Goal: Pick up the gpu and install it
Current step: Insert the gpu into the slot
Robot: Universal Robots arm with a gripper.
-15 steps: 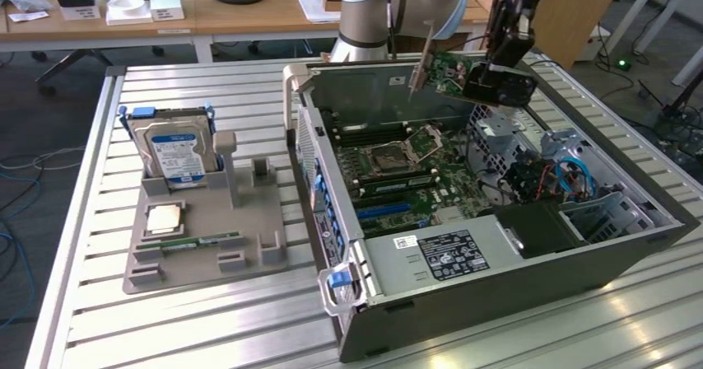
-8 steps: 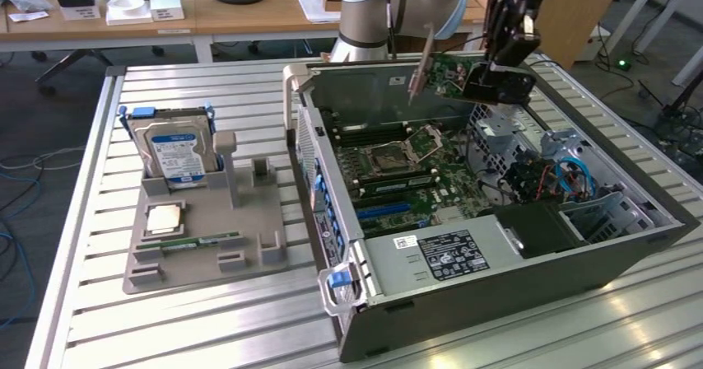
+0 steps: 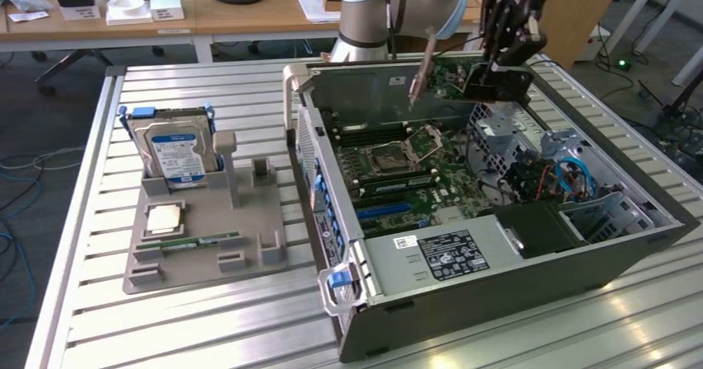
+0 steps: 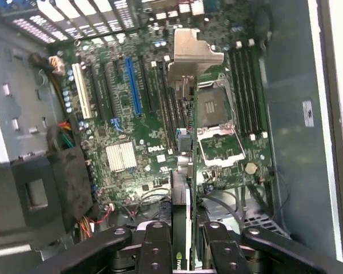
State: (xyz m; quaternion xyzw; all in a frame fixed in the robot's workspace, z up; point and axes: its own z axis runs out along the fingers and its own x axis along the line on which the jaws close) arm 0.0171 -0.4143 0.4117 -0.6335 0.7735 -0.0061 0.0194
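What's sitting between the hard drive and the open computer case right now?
Exterior view: the grey holder's empty upright posts and a bare strip of slatted table lie between hard drive and computer case.

my arm (image 3: 379, 11) is a thick round tube in pale silver-grey, with a light blue cap on its joint and a thin dark cable running along its side. my gripper (image 3: 496, 72) is black all over, built of slim linked bars like a scissor frame. seen close, my fingers (image 4: 151, 248) are matt black metal links, 2 to a side, with rounded ends, round pivot pins and small dark bolt heads sunk in them.
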